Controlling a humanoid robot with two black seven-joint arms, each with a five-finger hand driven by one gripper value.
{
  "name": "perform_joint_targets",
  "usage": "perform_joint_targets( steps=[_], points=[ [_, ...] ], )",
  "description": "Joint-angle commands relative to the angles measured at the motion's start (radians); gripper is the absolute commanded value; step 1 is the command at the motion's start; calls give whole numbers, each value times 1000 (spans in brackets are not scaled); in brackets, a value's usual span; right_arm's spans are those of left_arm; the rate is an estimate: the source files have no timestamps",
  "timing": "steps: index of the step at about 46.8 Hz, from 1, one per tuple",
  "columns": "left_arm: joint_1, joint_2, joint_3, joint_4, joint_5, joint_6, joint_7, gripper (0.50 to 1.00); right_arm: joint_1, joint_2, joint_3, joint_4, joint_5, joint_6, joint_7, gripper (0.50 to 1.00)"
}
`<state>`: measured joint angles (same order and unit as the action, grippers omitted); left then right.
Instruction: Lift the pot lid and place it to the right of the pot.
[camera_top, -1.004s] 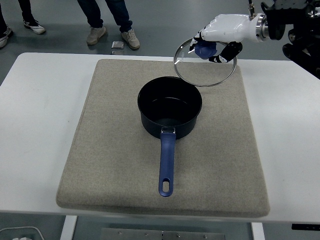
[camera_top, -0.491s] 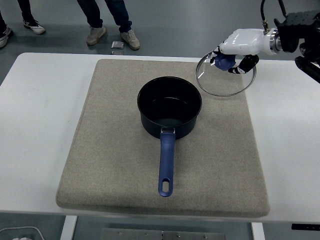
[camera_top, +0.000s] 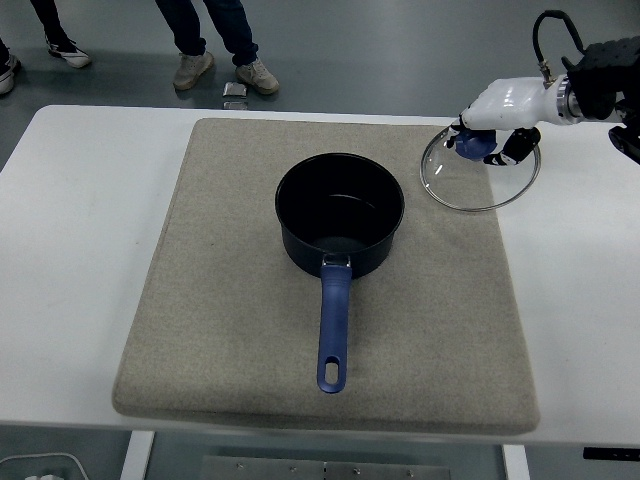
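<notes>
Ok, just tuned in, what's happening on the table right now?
The right robot hand is gripping the glass pot lid by its blue knob and holding it to the right of the pot, over the right edge of the grey mat. Whether the lid touches the mat yet is hard to tell. The pot stands open in the middle of the mat, its blue handle pointing toward the near edge. The left arm is out of view. A person's legs show beyond the table.

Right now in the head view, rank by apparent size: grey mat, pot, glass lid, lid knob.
1. grey mat, by far the largest.
2. pot with its blue handle.
3. glass lid, held by the right hand; it sits farther from the camera, so its rim only looks smaller than the pot's rim.
4. lid knob, smallest.
</notes>
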<state>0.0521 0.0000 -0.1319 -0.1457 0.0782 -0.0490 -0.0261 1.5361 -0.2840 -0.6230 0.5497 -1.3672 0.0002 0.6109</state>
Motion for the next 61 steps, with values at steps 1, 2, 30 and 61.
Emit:
perform_joint_targets(
  steps=[1,2,30,61],
  points=[
    [0,0,0,0,0,0,0,1000,-2,-7,-4,13,0,0,0,500],
    [0,0,0,0,0,0,0,1000,-5,-14,-4,19,0,0,0,500],
    [0,0,0,0,0,0,0,1000,-10,-73,-6,139,39,1,0,500],
    [0,0,0,0,0,0,0,1000,-56,-113,-12,179,86,-9,0,500]
  ],
)
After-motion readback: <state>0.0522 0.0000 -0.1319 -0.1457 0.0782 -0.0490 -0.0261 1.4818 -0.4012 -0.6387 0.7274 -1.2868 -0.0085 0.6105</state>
